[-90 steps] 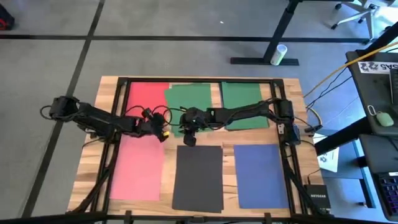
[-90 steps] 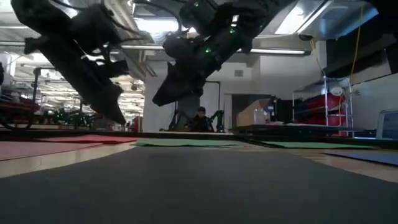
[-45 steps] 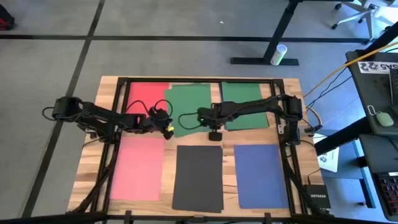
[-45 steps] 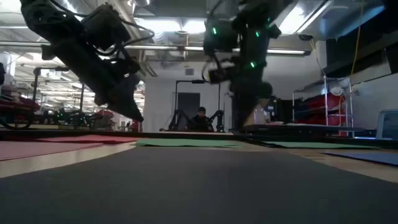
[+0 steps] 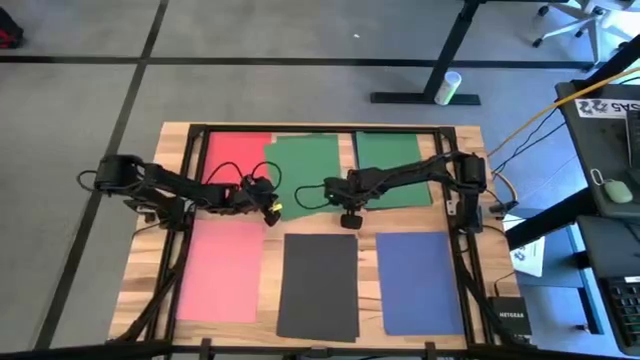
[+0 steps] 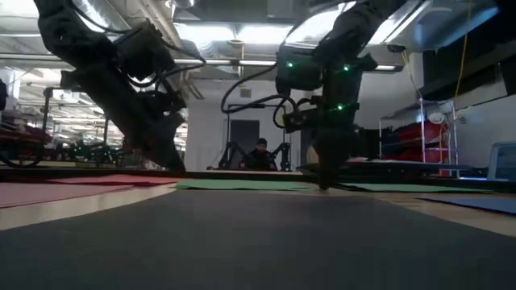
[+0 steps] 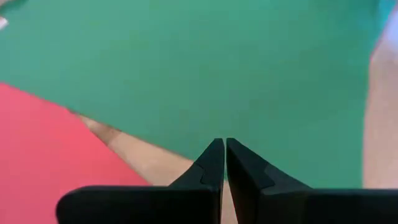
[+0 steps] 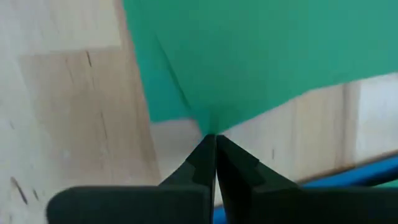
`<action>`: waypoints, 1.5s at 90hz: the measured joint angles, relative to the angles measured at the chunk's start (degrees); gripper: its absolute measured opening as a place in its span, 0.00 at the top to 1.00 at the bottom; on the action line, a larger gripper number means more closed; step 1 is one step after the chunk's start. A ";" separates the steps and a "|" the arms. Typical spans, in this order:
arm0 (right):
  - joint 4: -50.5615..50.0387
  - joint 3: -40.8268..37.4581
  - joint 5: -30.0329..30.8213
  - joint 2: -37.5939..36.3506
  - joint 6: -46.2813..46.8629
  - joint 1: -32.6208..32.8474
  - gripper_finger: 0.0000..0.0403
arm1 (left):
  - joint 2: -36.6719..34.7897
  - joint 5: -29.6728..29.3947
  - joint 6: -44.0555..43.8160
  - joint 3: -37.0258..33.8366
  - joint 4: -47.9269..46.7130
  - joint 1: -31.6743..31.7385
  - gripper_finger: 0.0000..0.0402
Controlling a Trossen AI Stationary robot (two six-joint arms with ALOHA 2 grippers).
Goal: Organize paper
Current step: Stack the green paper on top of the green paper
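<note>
Several coloured paper sheets lie flat on the wooden table: red (image 5: 237,155), a tilted green one (image 5: 305,175) over another, a separate green one (image 5: 392,168), pink (image 5: 222,270), dark grey (image 5: 318,285) and blue (image 5: 418,282). My left gripper (image 5: 272,208) is shut, low over the tilted green sheet's near left edge (image 7: 155,134). My right gripper (image 5: 350,220) is shut and points straight down at a near corner of green paper (image 8: 208,124), between the green sheets. My left gripper's shut fingertips (image 7: 214,149) stand slanting down at the tilted green sheet's near edge; whether they touch it, I cannot tell. My right gripper's shut fingertips (image 8: 208,146) come from above, pointing down, and meet the table at the green corner (image 6: 325,187). The sheet lies flat, with the edge of an overlapping green sheet running toward the tips.
A black frame (image 5: 455,215) runs along the table's sides and far edge. The arms' bases stand at the left (image 5: 120,175) and right (image 5: 465,175) edges. A strip of bare wood (image 5: 370,222) separates the far row of sheets from the near row.
My right gripper has gone toward the table's right edge, from over the dark grey sheet's far edge to the green corner, turned from slanted to upright and come down onto the table. My left gripper has shifted slightly right and far and come down low.
</note>
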 joint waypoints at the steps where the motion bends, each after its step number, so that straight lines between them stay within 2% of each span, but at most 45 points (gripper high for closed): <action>1: 0.11 -0.20 -0.11 -0.03 0.22 0.00 1.00 | 0.10 0.13 -0.05 0.00 -0.03 0.00 1.00; 27: 1.01 -2.00 -3.19 -0.92 2.17 0.42 1.00 | 0.63 0.72 -0.08 0.00 0.25 0.00 1.00; 51: 1.58 -2.28 -4.35 -7.04 3.63 0.61 1.00 | 0.63 0.70 -0.08 0.00 0.18 0.00 1.00; 70: 6.56 -4.07 -3.91 -6.62 3.78 0.44 1.00 | 0.62 0.70 -0.08 0.00 0.16 0.00 1.00; 101: 13.30 -11.60 -5.70 -6.87 7.24 0.50 1.00 | 0.59 0.66 0.33 0.02 0.15 1.47 1.00; 135: 13.99 -12.24 -8.59 -6.93 9.53 1.51 1.00 | 0.58 0.61 1.03 0.02 0.20 4.58 1.00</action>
